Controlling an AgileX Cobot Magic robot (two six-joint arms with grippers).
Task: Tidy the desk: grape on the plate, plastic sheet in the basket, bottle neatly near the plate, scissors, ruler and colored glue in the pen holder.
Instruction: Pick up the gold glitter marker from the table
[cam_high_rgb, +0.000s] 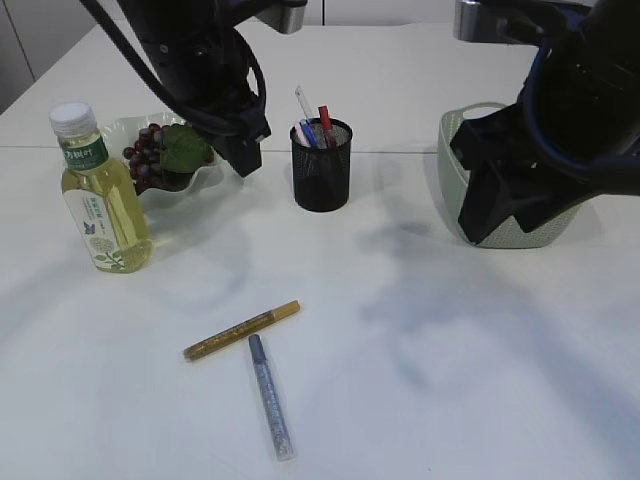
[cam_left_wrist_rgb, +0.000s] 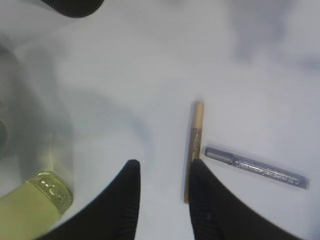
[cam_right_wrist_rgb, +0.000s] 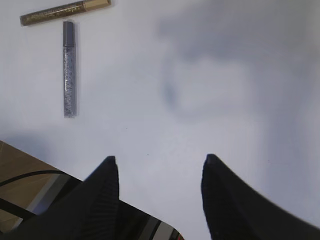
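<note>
Lying flat and nearly touching in a T, the gold glitter glue tube (cam_high_rgb: 241, 331) and silver glitter glue tube (cam_high_rgb: 270, 396) are left unpocketed, well apart from the black mesh pen holder (cam_high_rgb: 321, 166); both the left gripper (cam_left_wrist_rgb: 162, 167) and right gripper (cam_right_wrist_rgb: 159, 162) are held released, empty, ready for pickup.

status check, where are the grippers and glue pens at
Left gripper and right gripper open, empty, above table. Gold glue pen and silver glue pen lie loose. Nothing blocks pen holder.

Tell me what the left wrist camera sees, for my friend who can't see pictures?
The robot's open, empty left hand hangs above a white table, its two black fingers apart. Just past them lie a gold glitter glue pen and a silver glitter glue pen, and the yellow bottle shows at the lower left.
</note>
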